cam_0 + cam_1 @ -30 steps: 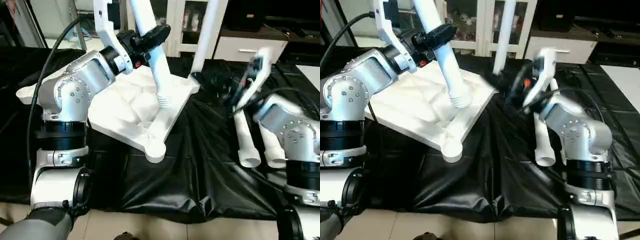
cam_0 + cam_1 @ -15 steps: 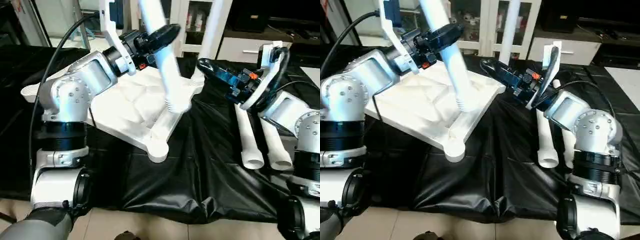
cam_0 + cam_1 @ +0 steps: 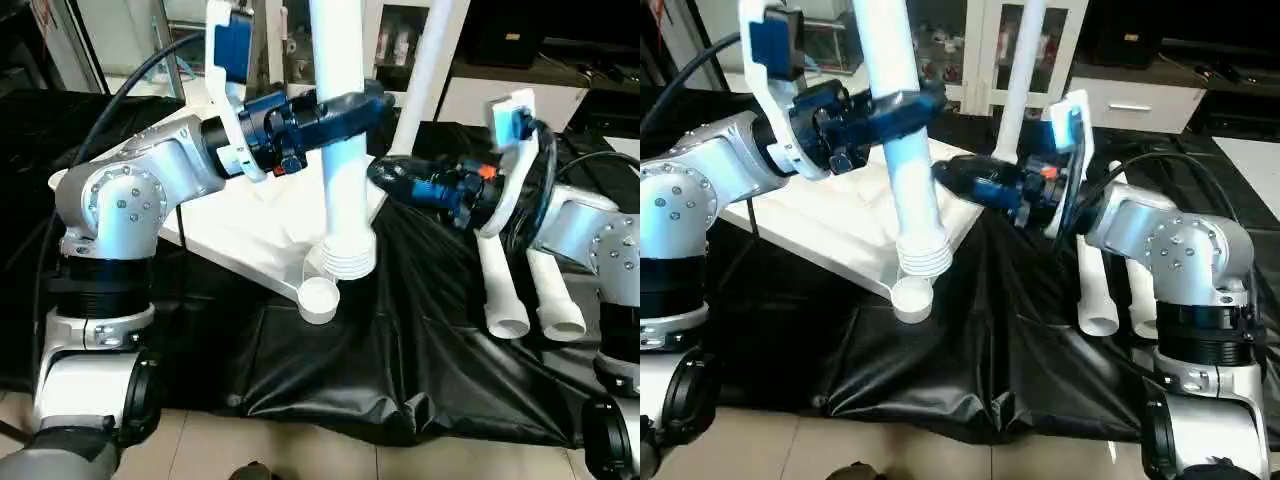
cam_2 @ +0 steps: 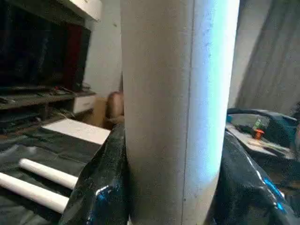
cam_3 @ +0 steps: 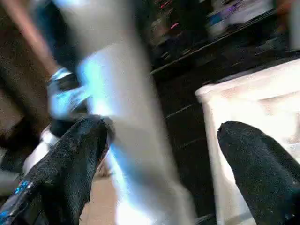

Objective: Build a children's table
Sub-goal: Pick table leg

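Observation:
My left gripper point(image 3: 345, 105) is shut on a white leg point(image 3: 340, 190) and holds it almost upright. The leg's ribbed end point(image 3: 348, 263) hangs just above the near corner socket point(image 3: 318, 298) of the white tabletop point(image 3: 245, 235), which lies underside up. In the left wrist view the black fingers point(image 4: 98, 187) clamp both sides of the leg point(image 4: 178, 108). My right gripper point(image 3: 385, 180) is open and points at that leg from the right, close to it without touching. Another leg point(image 3: 430, 60) stands upright in the far corner.
Two spare white legs point(image 3: 500, 290) point(image 3: 555, 300) lie side by side on the black-covered work table point(image 3: 400, 380), under my right forearm. The cloth's front edge hangs near the bottom of the head views. White cabinets point(image 3: 1120, 95) stand behind the table.
My left arm has swung the held leg from a slant to nearly upright, bringing its ribbed end over the near corner socket. My right gripper has reached left toward the leg.

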